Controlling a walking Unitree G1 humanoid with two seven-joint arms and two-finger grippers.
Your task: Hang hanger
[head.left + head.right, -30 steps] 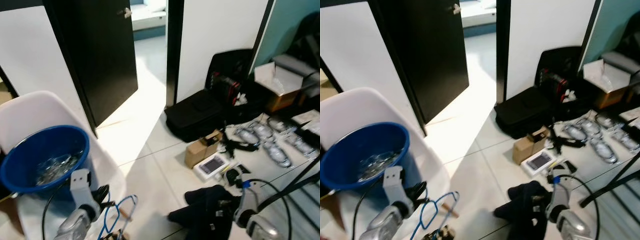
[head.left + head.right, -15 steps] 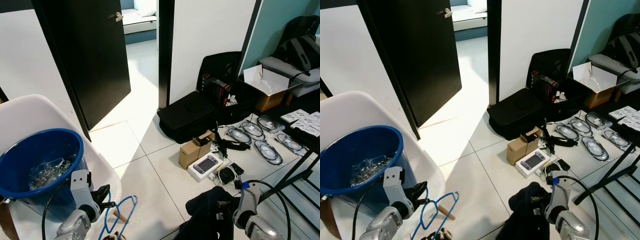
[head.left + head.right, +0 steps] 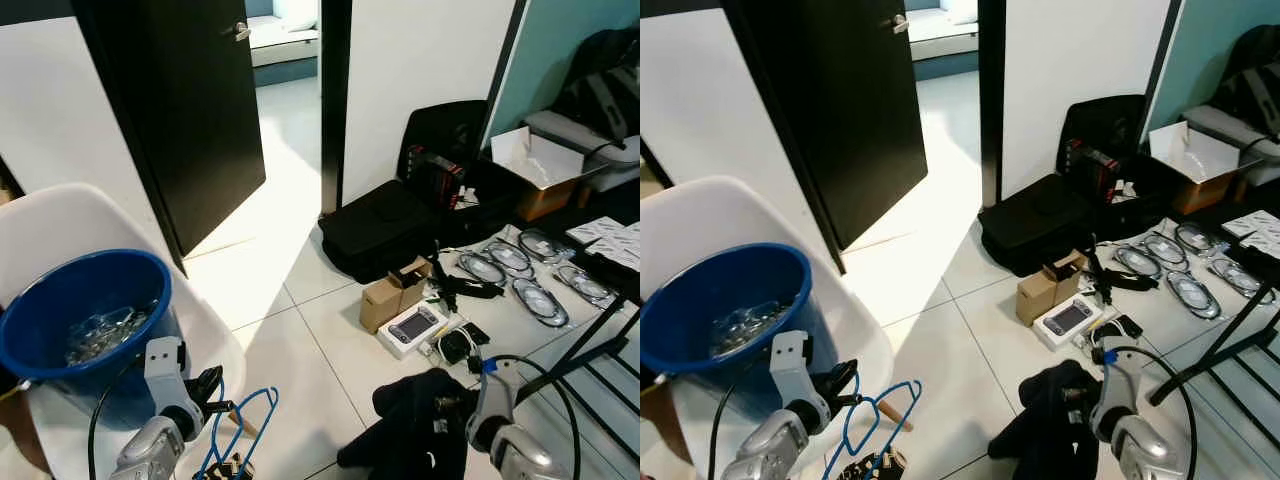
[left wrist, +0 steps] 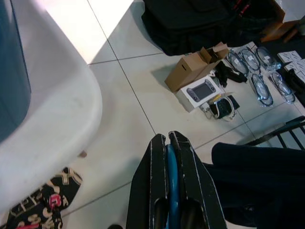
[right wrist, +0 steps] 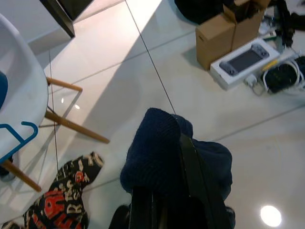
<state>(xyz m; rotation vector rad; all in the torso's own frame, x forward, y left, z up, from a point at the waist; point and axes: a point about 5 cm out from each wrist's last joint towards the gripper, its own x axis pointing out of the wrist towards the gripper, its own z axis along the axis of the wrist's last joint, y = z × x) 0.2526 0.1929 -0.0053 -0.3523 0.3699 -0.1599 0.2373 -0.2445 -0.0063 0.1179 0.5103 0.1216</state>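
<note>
Left eye view: at lower left a blue hanger (image 3: 238,432) is clamped by the left gripper (image 3: 213,395), while at lower right a dark garment (image 3: 420,430) is pinched by the right gripper (image 5: 174,191).

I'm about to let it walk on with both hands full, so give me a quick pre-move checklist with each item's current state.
1. Left gripper shut on the blue hanger: ok.
2. Right gripper holding the dark garment: ok; the fingers are wrapped in cloth.
3. Hanger free of the white chair: cannot tell; it hangs close beside the seat edge.
4. Floor ahead free of clutter: not ok; cardboard box, cables and black bag lie there.
5. Rail to hang on in sight: cannot tell.
</note>
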